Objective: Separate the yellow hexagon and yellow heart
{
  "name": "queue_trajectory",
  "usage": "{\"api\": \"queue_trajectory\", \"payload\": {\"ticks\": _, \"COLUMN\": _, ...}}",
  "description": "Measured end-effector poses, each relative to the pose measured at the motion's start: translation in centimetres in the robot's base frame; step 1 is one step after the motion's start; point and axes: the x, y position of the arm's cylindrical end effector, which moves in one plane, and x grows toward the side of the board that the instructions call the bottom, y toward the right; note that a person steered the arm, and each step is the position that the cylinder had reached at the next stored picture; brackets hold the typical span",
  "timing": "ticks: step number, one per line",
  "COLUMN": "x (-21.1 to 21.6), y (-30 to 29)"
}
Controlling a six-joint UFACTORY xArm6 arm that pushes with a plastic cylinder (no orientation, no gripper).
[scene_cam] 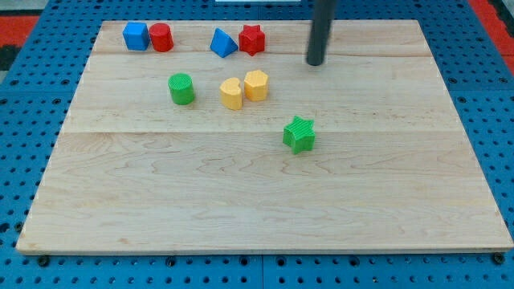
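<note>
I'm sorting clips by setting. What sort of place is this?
Probably a robotics lab bench: a wooden board on blue perforated matting, small coloured blocks, and my tip above and right of the yellow hexagon.

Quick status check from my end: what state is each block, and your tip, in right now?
yellow hexagon: touching the heart, on its right
yellow heart: against the hexagon, not separated
my tip: upper right of the pair, touching no block
green cylinder: alone
green star: alone
blue cube: beside red cylinder
blue triangle: beside red star
</note>
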Motion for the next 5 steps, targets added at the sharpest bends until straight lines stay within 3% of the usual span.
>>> {"api": "queue_trajectory", "payload": {"ticks": 2, "x": 7.9, "y": -6.1}}
{"api": "queue_trajectory", "payload": {"ticks": 3, "x": 8.7, "y": -4.4}}
{"api": "queue_trajectory", "payload": {"ticks": 4, "x": 13.0, "y": -3.8}}
{"api": "queue_trajectory", "payload": {"ticks": 5, "x": 14.0, "y": -8.5}}
